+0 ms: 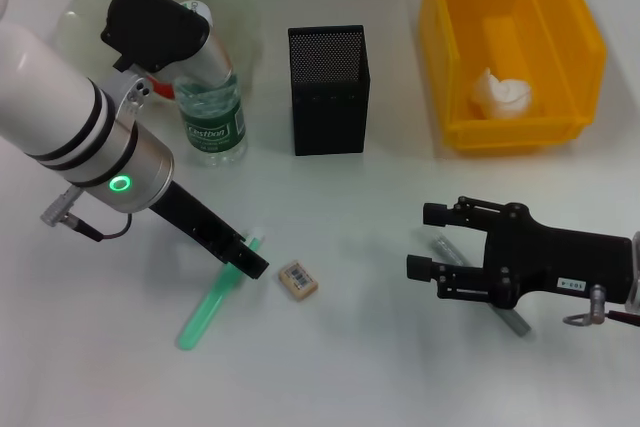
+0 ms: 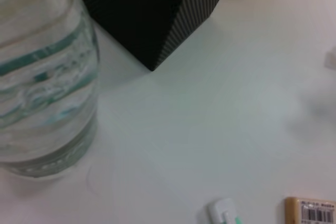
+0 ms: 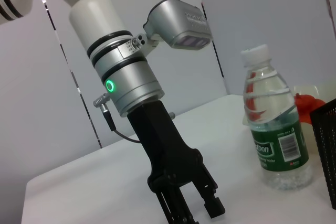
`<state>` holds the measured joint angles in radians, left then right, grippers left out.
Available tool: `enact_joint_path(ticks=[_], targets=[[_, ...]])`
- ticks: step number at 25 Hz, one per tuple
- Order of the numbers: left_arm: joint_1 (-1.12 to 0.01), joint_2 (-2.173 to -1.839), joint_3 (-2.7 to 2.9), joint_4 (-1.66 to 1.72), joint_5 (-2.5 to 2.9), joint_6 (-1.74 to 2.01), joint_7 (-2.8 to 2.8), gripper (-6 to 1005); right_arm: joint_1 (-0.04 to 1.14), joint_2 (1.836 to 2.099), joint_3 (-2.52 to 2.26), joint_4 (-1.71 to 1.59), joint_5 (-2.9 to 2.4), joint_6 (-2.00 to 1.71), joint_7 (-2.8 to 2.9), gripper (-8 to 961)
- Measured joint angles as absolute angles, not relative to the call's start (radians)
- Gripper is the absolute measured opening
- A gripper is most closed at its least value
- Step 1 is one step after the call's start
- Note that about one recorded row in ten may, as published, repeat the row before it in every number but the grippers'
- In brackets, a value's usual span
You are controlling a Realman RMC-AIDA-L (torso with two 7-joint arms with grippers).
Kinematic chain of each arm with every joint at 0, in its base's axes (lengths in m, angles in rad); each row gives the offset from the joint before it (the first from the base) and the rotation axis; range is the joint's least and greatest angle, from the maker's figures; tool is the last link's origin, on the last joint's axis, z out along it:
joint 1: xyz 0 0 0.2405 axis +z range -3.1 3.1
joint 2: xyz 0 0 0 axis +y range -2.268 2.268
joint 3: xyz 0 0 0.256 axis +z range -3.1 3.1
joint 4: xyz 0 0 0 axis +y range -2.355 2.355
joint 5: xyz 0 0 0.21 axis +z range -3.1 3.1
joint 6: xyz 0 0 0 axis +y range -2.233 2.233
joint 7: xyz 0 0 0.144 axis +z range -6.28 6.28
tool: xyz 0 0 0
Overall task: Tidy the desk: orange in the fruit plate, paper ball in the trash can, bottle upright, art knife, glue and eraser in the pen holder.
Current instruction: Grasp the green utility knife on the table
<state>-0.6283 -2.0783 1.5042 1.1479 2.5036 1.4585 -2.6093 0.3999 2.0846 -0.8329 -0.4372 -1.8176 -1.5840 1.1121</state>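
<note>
The mint-green glue [image 1: 210,309] lies on the table and its white tip shows in the left wrist view [image 2: 223,212]. My left gripper [image 1: 247,259] is open, low over the glue's upper end; it also shows in the right wrist view [image 3: 193,211]. The beige eraser [image 1: 300,280] lies just right of it. The bottle [image 1: 213,119] stands upright beside the black pen holder [image 1: 328,87]. My right gripper [image 1: 428,241] is open over the grey art knife [image 1: 515,323]. The paper ball [image 1: 503,93] lies in the yellow trash can [image 1: 575,37]. The orange [image 3: 310,101] shows behind the bottle.
The pale-green fruit plate [image 1: 235,2] sits at the back left, mostly behind my left arm. The trash can stands at the back right. The bottle [image 2: 42,77] and pen holder [image 2: 157,9] stand close beyond my left gripper.
</note>
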Motion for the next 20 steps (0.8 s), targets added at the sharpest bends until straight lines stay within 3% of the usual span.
enact_joint_path(ticks=[20], targets=[[-0.675,-2.079,1.535,1.164,2.583,1.494,-2.626,764,0.418,2.085,-0.833,-0.436,-1.818,-1.567,1.112,763]])
